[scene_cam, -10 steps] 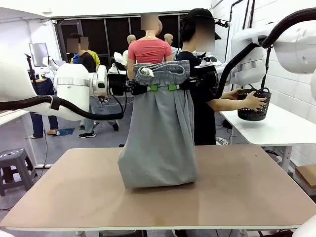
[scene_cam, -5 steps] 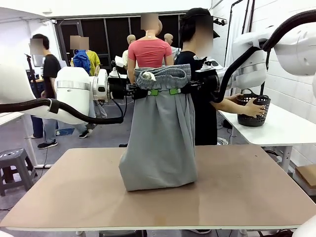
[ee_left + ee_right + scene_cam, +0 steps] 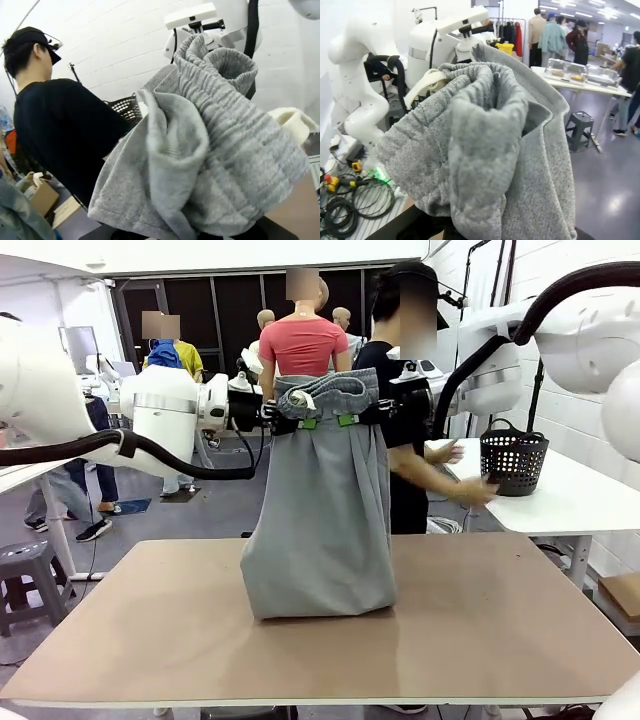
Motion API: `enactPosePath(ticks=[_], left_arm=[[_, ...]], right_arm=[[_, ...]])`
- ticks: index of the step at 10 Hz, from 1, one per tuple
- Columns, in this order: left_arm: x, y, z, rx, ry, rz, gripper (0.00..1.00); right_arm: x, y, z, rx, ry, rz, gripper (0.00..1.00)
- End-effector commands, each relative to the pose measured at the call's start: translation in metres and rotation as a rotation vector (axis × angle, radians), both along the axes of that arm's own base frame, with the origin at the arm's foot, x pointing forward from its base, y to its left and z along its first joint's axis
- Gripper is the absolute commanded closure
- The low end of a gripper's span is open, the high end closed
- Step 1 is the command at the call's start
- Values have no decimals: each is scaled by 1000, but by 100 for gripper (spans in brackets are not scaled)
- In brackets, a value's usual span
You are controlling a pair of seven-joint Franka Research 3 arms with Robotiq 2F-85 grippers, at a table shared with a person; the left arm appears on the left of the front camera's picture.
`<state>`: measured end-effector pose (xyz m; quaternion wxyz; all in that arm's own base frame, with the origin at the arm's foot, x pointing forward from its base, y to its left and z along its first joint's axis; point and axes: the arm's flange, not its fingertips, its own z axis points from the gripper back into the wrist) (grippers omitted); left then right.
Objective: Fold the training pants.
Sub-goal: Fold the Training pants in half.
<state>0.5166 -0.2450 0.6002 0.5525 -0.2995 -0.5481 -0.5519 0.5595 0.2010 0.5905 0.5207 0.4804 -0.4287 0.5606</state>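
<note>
You have the light grey soft jersey training pants (image 3: 320, 510) hanging upright between the two arms, pinched just under the gathered elastic waistband, with the lower end hanging smooth and straight over the bare brown worktop (image 3: 480, 640). To fold well from here, keep both grips level and the waistband taut, then lay the cloth down on the bare worktop, so it spreads flat instead of bunching. Watch the white drawstring (image 3: 302, 396) at the top left; it could get trapped inside the fold.

Your left gripper (image 3: 292, 423) reaches in horizontally from the left, its fingers clamped on the waistband's left end. Your right gripper (image 3: 362, 417) mirrors it from the right, its fingers pinching the other end at about the same height. Both wrist views look straight into bunched grey jersey. Behind, the person (image 3: 410, 420) in black reaches towards a black mesh basket (image 3: 513, 458) on the neighbouring white table, clear of your cloth.
</note>
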Motion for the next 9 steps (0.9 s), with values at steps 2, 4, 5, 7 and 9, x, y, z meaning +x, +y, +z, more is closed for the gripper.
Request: enactPosePath(ticks=[2,4,5,7,9], left_arm=[[43,-10,29,-1,-9,28,100],[65,-11,44,-23,-48,27,100],[75,-7,42,-13,-73,29,100],[88,1,19,-65,-55,-13,100],[85,13,-2,-68,-30,-35,100]], right_arm=[[49,22,32,-24,-20,21,100],[73,29,47,-31,-51,30,100],[85,32,41,-37,-87,37,100],[86,31,15,-41,-64,45,100],[76,32,-8,-44,-32,70,100]])
